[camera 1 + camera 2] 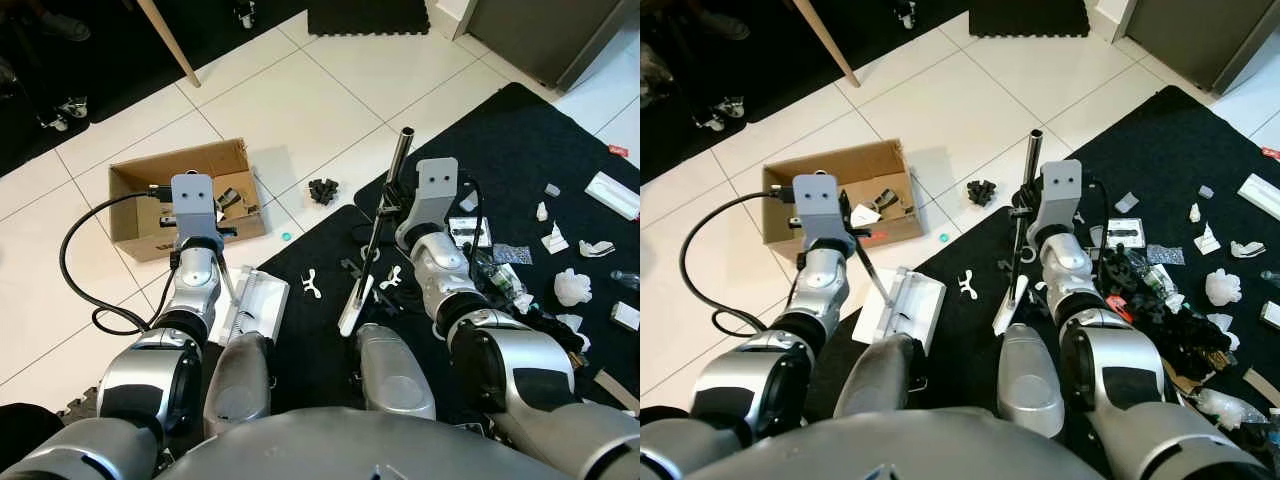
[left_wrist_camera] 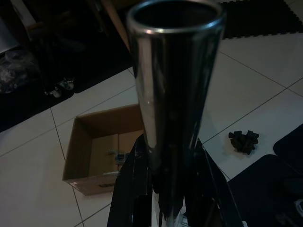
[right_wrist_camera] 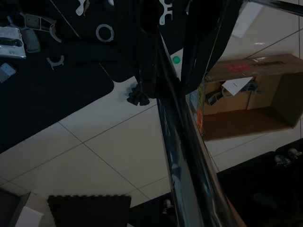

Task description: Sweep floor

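My right gripper (image 1: 388, 205) is shut on the metal handle of a broom (image 1: 375, 230), whose white brush head (image 1: 355, 305) rests on the black mat (image 1: 520, 150). My left gripper (image 1: 220, 235) is shut on the thin handle of a white dustpan (image 1: 257, 305) lying at the mat's edge. On the white tiles ahead lie a black clump of debris (image 1: 322, 190) and a small teal cap (image 1: 286, 236). White plastic bits (image 1: 311, 285) lie on the mat between pan and brush. The wrist views show the dustpan's tube (image 2: 175, 94) and the broom's rod (image 3: 184, 156) between the fingers.
An open cardboard box (image 1: 180, 160) with scraps stands on the tiles just beyond my left gripper. Several white papers and wrappers (image 1: 572, 286) litter the mat at the right. A wooden leg (image 1: 168, 40), a dark foam mat (image 1: 368, 15) and a dark cabinet (image 1: 550, 35) lie farther off.
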{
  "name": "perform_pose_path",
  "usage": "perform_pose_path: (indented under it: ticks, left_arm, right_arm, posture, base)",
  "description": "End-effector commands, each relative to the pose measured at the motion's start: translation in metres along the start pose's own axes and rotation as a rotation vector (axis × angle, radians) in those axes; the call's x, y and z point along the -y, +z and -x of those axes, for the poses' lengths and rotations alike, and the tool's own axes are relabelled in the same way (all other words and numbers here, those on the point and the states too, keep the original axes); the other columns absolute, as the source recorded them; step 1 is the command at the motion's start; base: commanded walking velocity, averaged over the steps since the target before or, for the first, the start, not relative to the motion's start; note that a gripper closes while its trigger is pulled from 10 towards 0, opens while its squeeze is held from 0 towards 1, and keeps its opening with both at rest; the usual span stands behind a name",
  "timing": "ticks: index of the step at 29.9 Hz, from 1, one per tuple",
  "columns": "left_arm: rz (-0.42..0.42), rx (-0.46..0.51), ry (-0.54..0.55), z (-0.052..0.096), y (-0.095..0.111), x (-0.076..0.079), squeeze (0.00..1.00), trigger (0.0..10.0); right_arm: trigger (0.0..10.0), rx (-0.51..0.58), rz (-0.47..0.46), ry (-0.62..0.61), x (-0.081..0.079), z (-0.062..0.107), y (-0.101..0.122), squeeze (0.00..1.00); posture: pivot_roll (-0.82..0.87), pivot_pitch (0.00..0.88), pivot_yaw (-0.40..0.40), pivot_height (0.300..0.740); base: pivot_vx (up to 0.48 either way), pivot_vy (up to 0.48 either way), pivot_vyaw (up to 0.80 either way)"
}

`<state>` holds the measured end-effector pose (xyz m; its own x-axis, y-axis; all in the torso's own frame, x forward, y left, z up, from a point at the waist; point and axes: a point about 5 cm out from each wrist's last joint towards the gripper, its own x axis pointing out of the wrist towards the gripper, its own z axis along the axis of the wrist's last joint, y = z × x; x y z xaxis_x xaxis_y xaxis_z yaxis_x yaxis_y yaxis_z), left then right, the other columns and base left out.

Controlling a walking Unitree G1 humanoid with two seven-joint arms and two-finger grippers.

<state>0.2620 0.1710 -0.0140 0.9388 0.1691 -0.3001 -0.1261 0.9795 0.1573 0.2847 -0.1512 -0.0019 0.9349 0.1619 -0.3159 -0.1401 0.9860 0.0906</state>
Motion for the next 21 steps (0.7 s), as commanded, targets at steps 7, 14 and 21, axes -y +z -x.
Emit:
perform_pose_path:
  ticks: [7, 14, 21]
  left_arm:
    - [-0.085, -0.143, 0.002, 0.0115, -0.029, -0.0128, 0.0, 10.0]
    - [-0.086, -0.144, 0.003, 0.0115, -0.029, -0.0127, 0.0, 10.0]
    - [-0.087, -0.144, 0.003, 0.0114, -0.0289, -0.0126, 0.0, 10.0]
  right_arm:
    - [10.0, -0.033, 0.009, -0.003, -0.0005, 0.0032, -0.0077, 0.0]
    - [10.0, -0.035, 0.011, -0.002, -0.0005, 0.0032, -0.0077, 0.0]
    - [10.0, -0.035, 0.016, 0.001, -0.0006, 0.003, -0.0075, 0.0]
  posture:
    - [-0.03, 0.0, 0.036, 0.74]
    - [-0.03, 0.0, 0.035, 0.74]
    - [-0.03, 0.0, 0.034, 0.74]
  base:
    - [0.0, 0.0, 0.0]
    - [0.0, 0.0, 0.0]
    - [0.0, 0.0, 0.0]
